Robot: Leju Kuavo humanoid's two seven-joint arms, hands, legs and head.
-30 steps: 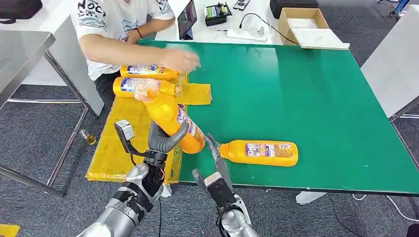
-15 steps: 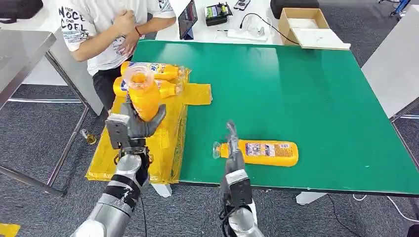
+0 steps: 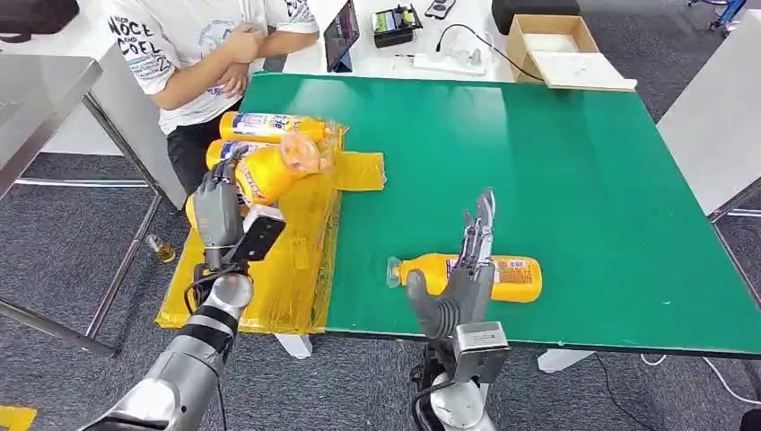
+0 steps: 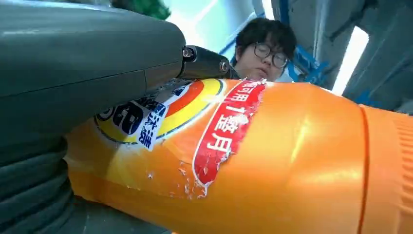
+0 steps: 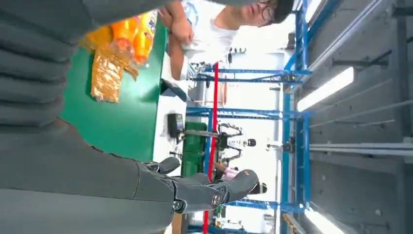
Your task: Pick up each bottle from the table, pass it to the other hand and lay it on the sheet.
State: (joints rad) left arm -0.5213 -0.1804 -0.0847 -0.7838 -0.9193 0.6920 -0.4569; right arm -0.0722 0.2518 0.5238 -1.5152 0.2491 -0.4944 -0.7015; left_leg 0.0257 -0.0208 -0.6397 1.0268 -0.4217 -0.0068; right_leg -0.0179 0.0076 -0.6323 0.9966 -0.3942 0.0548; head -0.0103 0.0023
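Since the earlier frame, left hand (image 3: 218, 208) tilts its gripped bottle (image 3: 265, 172) over the sheet (image 3: 269, 269).
Placing step: release next; right hand (image 3: 467, 274), fingers spread, stands beside the remaining bottle (image 3: 502, 277).

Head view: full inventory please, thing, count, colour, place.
Bottles on sheet: two, orange, lying at the sheet's far end.
Held bottle: one, orange, in the left hand above the sheet.
Bottle on table: one, orange, lying near the front edge.
Sheet: one, yellow, over the table's left edge.
Table: one, green.
Cardboard box: one, brown, beyond the table.
Person: one, white shirt, far left.
Left hand: grips the held bottle.
Right hand: fingers apart, holds nothing.
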